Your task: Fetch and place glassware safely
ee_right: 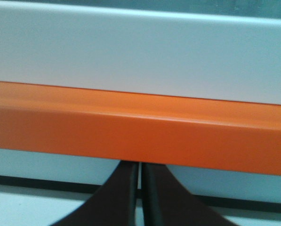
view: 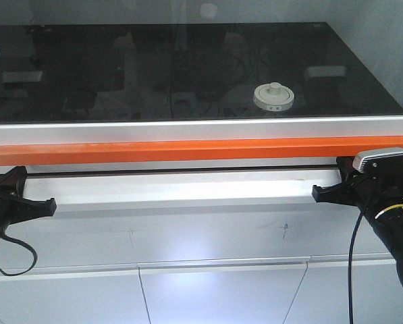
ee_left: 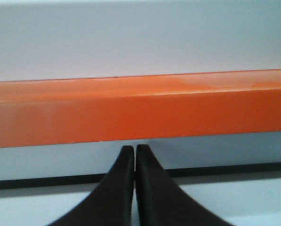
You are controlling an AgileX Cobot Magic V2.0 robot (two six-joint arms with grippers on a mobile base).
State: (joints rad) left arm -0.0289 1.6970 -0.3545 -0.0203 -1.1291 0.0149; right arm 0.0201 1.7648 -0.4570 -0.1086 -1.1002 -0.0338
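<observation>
On glossy black tabletop (view: pixel 187 67), right of ctr and near front edge: small glass jar (view: pixel 274 96) w/ cream-white lid, knob on top. Upright, lid on. Touched by nothing, well apart from both arms.

Along table's front edge: silver rail (view: pixel 201 127), then orange strip (view: pixel 201 150) across full width. Below that, white ledge (view: pixel 174 192) and white cabinet fronts (view: pixel 208 290).

Low at left, under the strip: left gripper (view: pixel 51 204), black, pointing forward at table's front edge. In its wrist cam, fingers (ee_left: pixel 119 188) pressed together tip to tip, nothing between, tips just below orange strip.

Low at right, approx same height: right gripper (view: pixel 316 194), also pointing forward, w/ grey camera (view: pixel 383 160) on top and black cable (view: pixel 353 256) hanging down. In its wrist cam, fingers drawn in to a hairline slit (barely any light through it), holding nothing, tips tucked under strip's lower edge.

Both grippers in front of and below tabletop level. Jar up on top, behind rail, nearer right arm than left. Reflections all over the black top, too murky to make out.
</observation>
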